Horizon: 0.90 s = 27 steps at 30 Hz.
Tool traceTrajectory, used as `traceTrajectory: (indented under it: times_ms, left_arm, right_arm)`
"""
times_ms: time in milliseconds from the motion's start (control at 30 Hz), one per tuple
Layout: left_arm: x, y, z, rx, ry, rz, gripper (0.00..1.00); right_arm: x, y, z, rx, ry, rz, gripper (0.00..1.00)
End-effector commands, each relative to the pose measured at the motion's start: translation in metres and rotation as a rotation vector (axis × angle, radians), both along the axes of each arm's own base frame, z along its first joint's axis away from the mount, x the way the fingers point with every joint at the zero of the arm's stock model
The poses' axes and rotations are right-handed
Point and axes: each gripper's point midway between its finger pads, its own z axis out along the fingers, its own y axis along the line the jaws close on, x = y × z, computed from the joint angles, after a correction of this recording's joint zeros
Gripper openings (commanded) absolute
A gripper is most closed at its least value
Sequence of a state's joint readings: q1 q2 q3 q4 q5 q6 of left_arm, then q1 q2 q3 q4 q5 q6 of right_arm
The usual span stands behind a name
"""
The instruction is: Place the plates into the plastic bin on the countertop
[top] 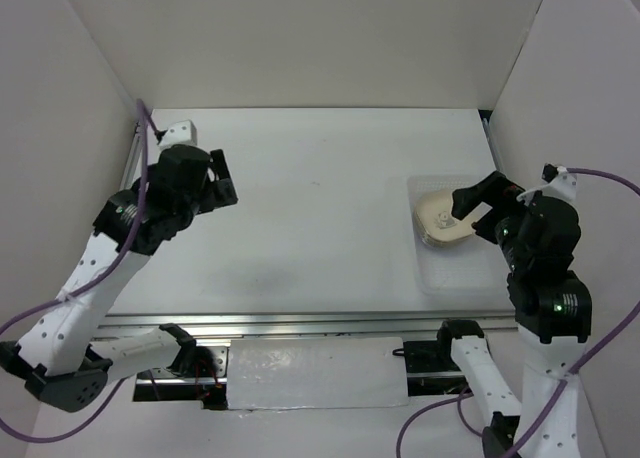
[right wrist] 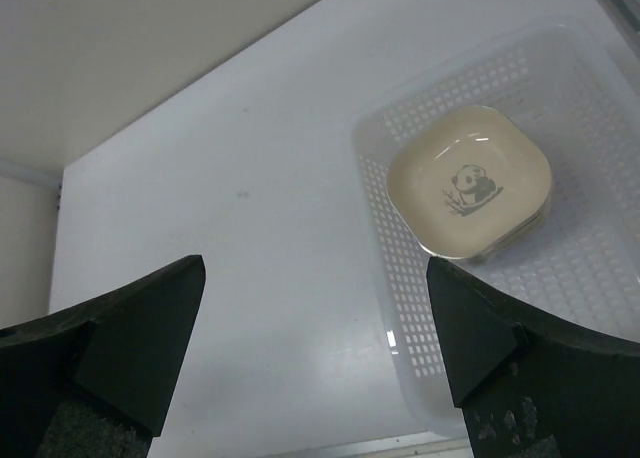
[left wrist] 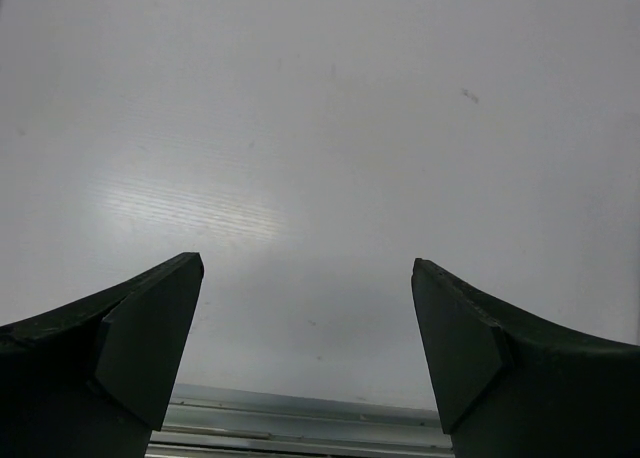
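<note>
Matte white countertop [top: 320,198]; perforated clear bin [right wrist: 410,328] of stacked glossy plates [right wrist: 468,178]; left pincer [left wrist: 307,266], right pincer [right wrist: 316,265] spread.

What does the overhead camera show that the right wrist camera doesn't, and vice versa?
Only overhead: the left gripper, open over bare countertop, and the metal rail. Only the right wrist: the fine details of the panda print on the cream plate, and the perforated floor of the plastic bin. Both: that plate lying in the bin, with the right gripper open close by.
</note>
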<state>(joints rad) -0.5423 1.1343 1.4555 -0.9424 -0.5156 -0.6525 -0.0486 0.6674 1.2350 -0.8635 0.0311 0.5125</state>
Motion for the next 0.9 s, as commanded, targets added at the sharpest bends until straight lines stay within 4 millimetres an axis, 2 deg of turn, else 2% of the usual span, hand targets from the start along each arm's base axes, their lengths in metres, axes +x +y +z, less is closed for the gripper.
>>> traceTrajectory:
  times_ms: [0, 33, 133, 233, 267, 333, 367, 400, 533, 667, 733, 867]
  left_arm:
    - [-0.038, 0.059, 0.027, 0.118, -0.046, 0.130, 0.99]
    - [-0.046, 0.066, 0.030, 0.108, -0.056, 0.153, 0.99]
    - [-0.072, 0.086, 0.037, 0.064, -0.108, 0.198, 0.99]
    - [-0.099, 0.098, 0.037, -0.028, -0.175, 0.223, 0.99]
    - [-0.111, 0.103, 0.031, -0.058, -0.200, 0.220, 0.99]
    - [-0.119, 0.102, 0.024, -0.118, -0.231, 0.206, 0.99]
    - [-0.130, 0.107, 0.016, -0.145, -0.254, 0.210, 0.99]
    - [-0.135, 0.110, 0.011, -0.169, -0.266, 0.226, 0.99]
    - [-0.155, 0.124, -0.016, -0.213, -0.276, 0.269, 0.99]
    - [-0.163, 0.127, -0.015, -0.256, -0.307, 0.270, 0.99]
    - [-0.165, 0.133, -0.015, -0.252, -0.313, 0.300, 0.99]
    - [-0.163, 0.132, -0.016, -0.258, -0.306, 0.302, 0.99]
  right_arm:
    - [-0.038, -0.007, -0.003, -0.141, 0.097, 0.019, 1.00]
    - [-0.048, 0.002, 0.001, -0.150, 0.066, 0.074, 1.00]
    - [-0.079, 0.004, 0.009, -0.159, 0.003, 0.120, 1.00]
    - [-0.112, -0.001, 0.010, -0.157, -0.059, 0.137, 1.00]
    - [-0.121, -0.002, 0.007, -0.158, -0.064, 0.157, 1.00]
    - [-0.144, -0.006, 0.013, -0.142, -0.116, 0.166, 1.00]
    - [-0.153, -0.009, 0.009, -0.145, -0.103, 0.169, 1.00]
    - [-0.164, -0.014, 0.015, -0.137, -0.140, 0.156, 1.00]
    - [-0.181, -0.021, 0.011, -0.111, -0.156, 0.150, 1.00]
    - [-0.186, -0.023, 0.009, -0.100, -0.171, 0.155, 1.00]
    - [-0.184, -0.023, 0.009, -0.102, -0.170, 0.158, 1.00]
    - [-0.178, -0.023, 0.007, -0.104, -0.155, 0.151, 1.00]
